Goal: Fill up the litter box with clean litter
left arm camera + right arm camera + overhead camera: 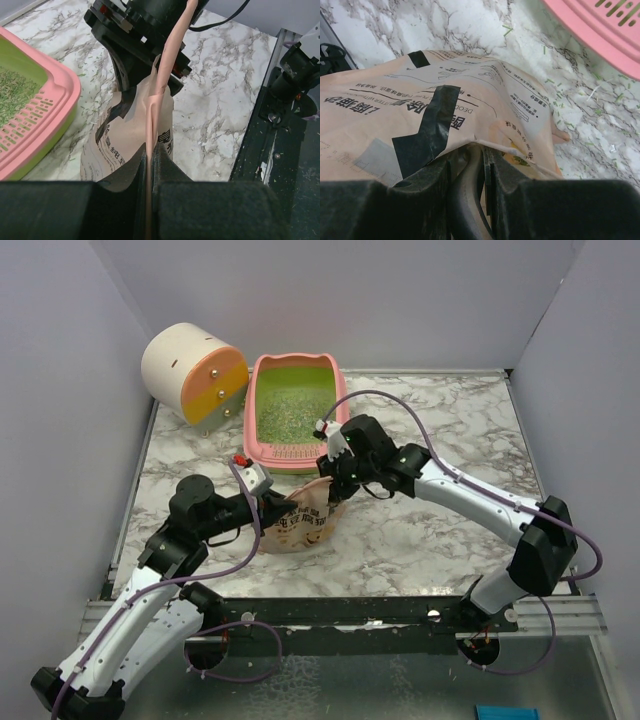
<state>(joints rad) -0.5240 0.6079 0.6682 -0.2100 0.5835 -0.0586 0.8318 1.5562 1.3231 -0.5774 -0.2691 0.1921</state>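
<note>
Clamped black fingers of the left gripper (149,148) pinch the top edge of a tan printed pouch (125,145). The right gripper (482,150) is closed on the same edge from the opposite side. The pouch stands on the marble table (430,530). Just behind it sits the pink litter box (290,452), its green inside partly covered with greenish litter (290,410). Stray granules dot the table nearby. A cream-and-orange cylinder (195,370) lies just left of the box.

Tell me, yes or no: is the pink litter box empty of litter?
No. In the top view, greenish-grey litter covers most of the lime-green floor of the litter box.
</note>
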